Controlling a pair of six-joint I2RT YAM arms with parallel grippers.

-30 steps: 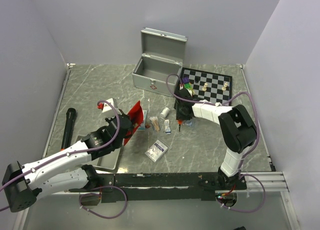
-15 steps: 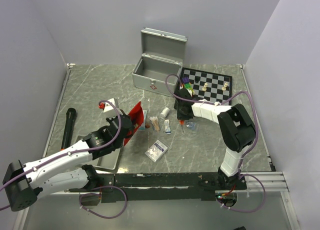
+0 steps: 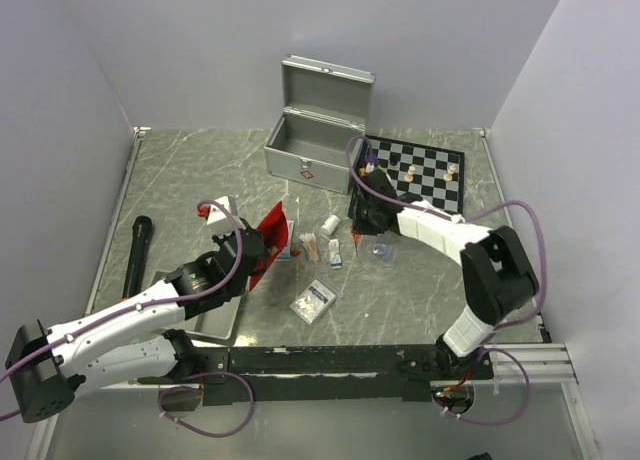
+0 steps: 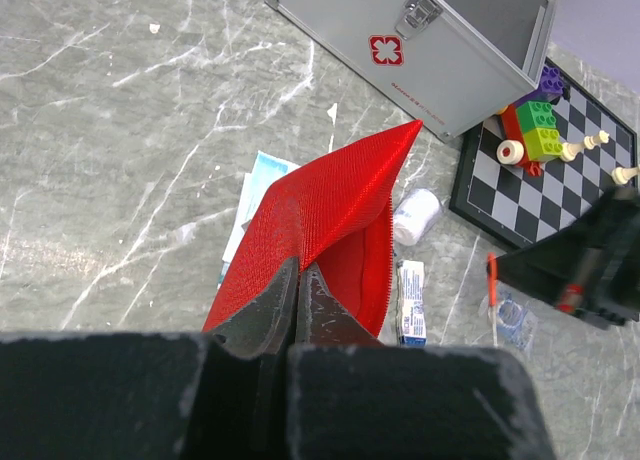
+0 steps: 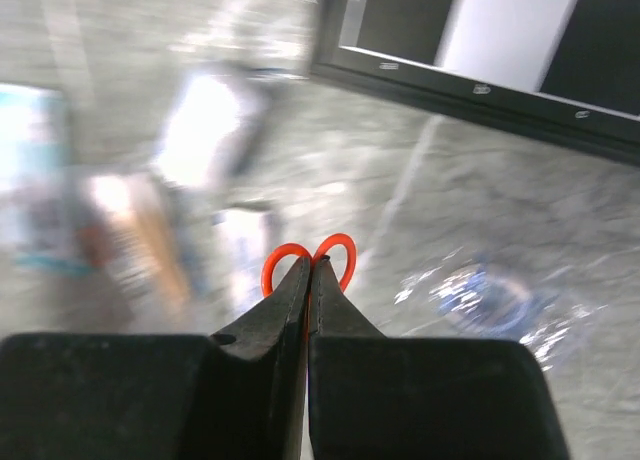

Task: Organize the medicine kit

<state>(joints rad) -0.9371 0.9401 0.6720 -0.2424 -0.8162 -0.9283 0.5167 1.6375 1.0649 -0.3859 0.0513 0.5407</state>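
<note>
Silver medicine kit (image 3: 290,160) is at the back of the table, lid up, latch side facing your arms. A chessboard (image 3: 430,175) sits just beside the kit on its right. Out in front of the kit, your left gripper (image 4: 298,272) is clamped tight on a red mesh pouch (image 4: 335,205) that stands up from the jaws. Also in front, more to the kit's right, your right gripper (image 5: 308,270) has its jaws pressed together. Two orange loops (image 5: 336,238) sit right at the tips, and I can't tell if they're actually pinched. A white roll (image 3: 330,223) lies in front of the kit, between both grippers.

Chessboard (image 3: 428,186), black cylinder (image 3: 137,250)
</note>
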